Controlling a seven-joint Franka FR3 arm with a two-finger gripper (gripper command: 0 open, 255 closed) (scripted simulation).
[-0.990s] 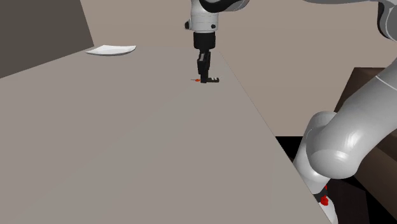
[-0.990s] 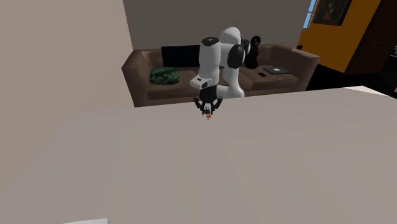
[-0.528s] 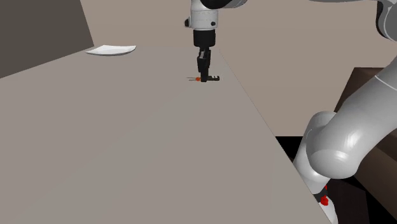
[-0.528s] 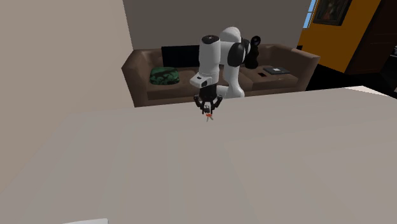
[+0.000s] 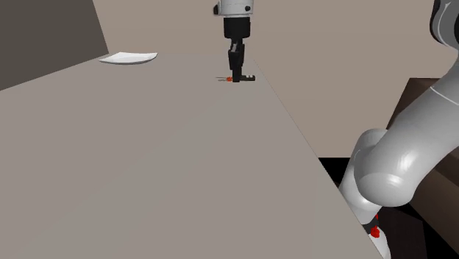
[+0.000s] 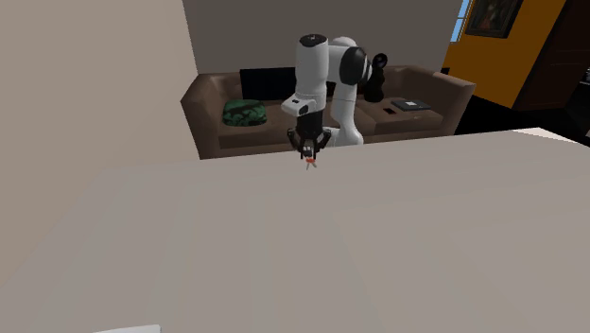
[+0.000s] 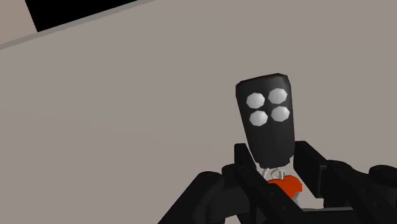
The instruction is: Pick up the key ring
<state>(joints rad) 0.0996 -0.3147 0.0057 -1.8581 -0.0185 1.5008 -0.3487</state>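
Gripper point(image 5: 237, 77), shoulder view: shut tight on the key ring point(image 5: 230, 78), just above the table point(image 5: 147, 162) near its far edge. Second exterior view: key ring point(image 6: 308, 168) hangs under the gripper point(image 6: 308, 158), sofa point(image 6: 265, 132) behind. Wrist view: black fob point(image 7: 270, 124) juts out between the fingers point(image 7: 210, 197). Best lifted straight and slowly, lest the thin hold slip.

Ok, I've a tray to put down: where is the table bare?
Nearly all of the table is bare, from the white plate at its far corner to the near edge. Crowded only near its far edge on the shoulder view's right, where the claw holds the key ring.
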